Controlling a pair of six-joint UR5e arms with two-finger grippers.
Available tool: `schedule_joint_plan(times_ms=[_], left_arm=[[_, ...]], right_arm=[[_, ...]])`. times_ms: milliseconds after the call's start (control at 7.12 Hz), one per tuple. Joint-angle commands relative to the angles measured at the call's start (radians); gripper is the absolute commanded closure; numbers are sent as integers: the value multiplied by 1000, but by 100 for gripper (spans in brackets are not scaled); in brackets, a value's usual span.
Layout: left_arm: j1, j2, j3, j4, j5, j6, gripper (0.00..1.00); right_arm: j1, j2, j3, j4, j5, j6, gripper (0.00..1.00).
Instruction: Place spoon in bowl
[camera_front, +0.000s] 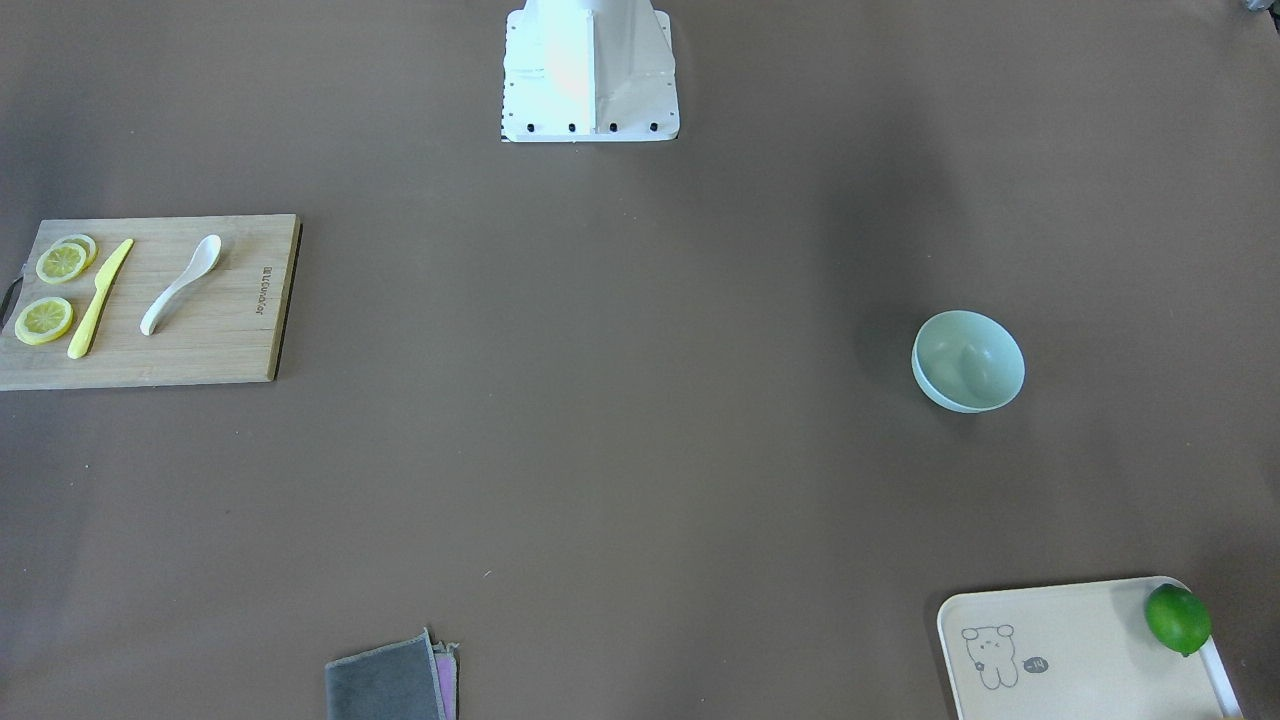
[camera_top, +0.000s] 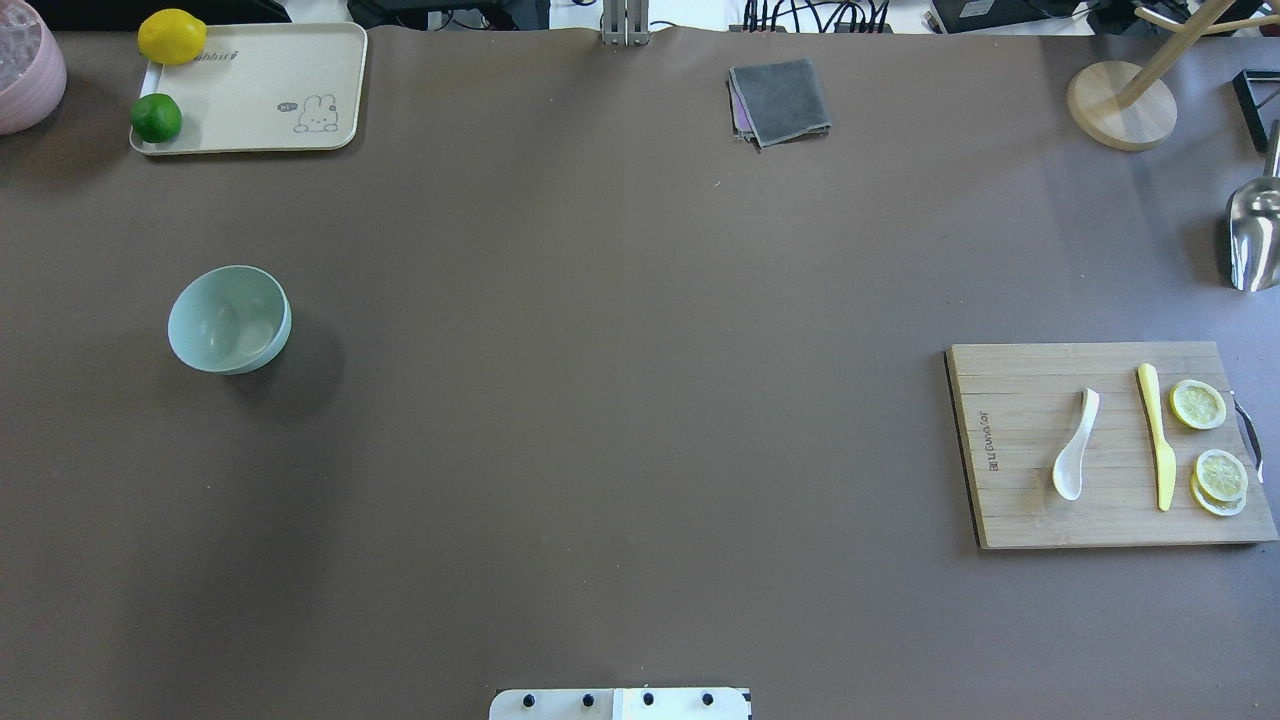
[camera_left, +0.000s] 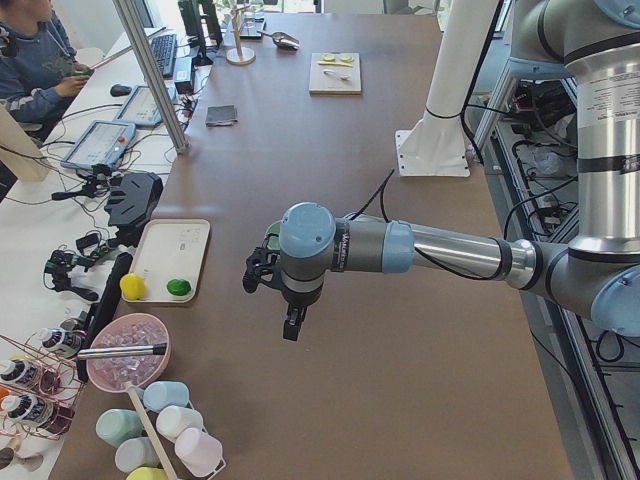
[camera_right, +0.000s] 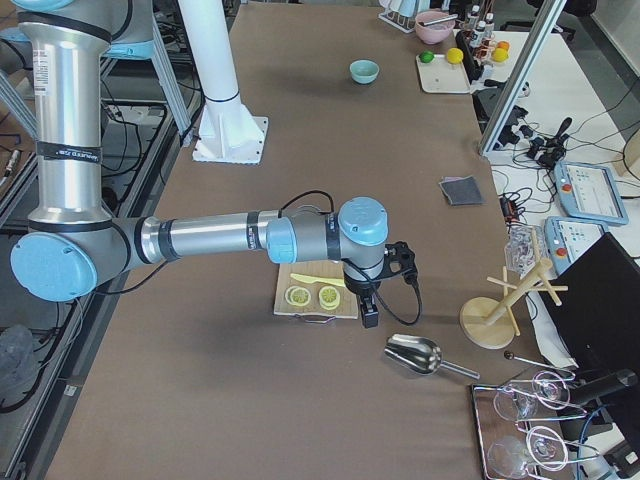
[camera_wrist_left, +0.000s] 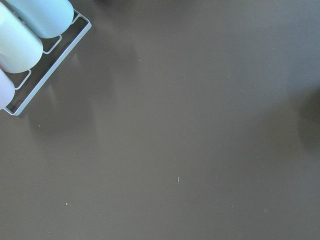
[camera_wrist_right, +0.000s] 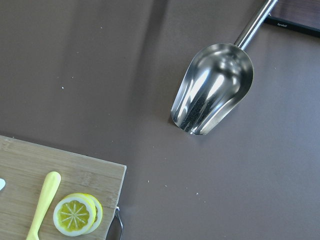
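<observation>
The white spoon (camera_front: 180, 285) lies on a wooden cutting board (camera_front: 215, 345) on my right side, scoop toward my base; it also shows in the overhead view (camera_top: 1075, 445). The mint-green bowl (camera_front: 968, 362) stands empty and upright on my left side, also in the overhead view (camera_top: 229, 320). My left gripper (camera_left: 290, 325) hangs above bare table near the left end, short of the bowl. My right gripper (camera_right: 368, 315) hangs past the board's outer end. Both show only in the side views, so I cannot tell whether they are open or shut.
A yellow knife (camera_top: 1155, 435) and lemon slices (camera_top: 1198, 404) share the board. A metal scoop (camera_wrist_right: 212, 90) lies beyond it. A tray (camera_top: 260, 110) with a lime (camera_top: 157, 118) and a lemon (camera_top: 172, 36) sits far left. A grey cloth (camera_top: 780, 100) lies at the far edge.
</observation>
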Motion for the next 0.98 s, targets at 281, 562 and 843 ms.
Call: schedule_joint_plan(times_ms=[281, 562, 843], left_arm=[[-12, 22, 2, -32, -22, 0, 2], [-12, 22, 1, -32, -20, -3, 2], [-10, 21, 5, -34, -17, -2, 2]], right_arm=[[-7, 7, -2, 1, -7, 2, 0], [-6, 7, -2, 7, -2, 11, 0], [-6, -2, -4, 9, 8, 11, 0]])
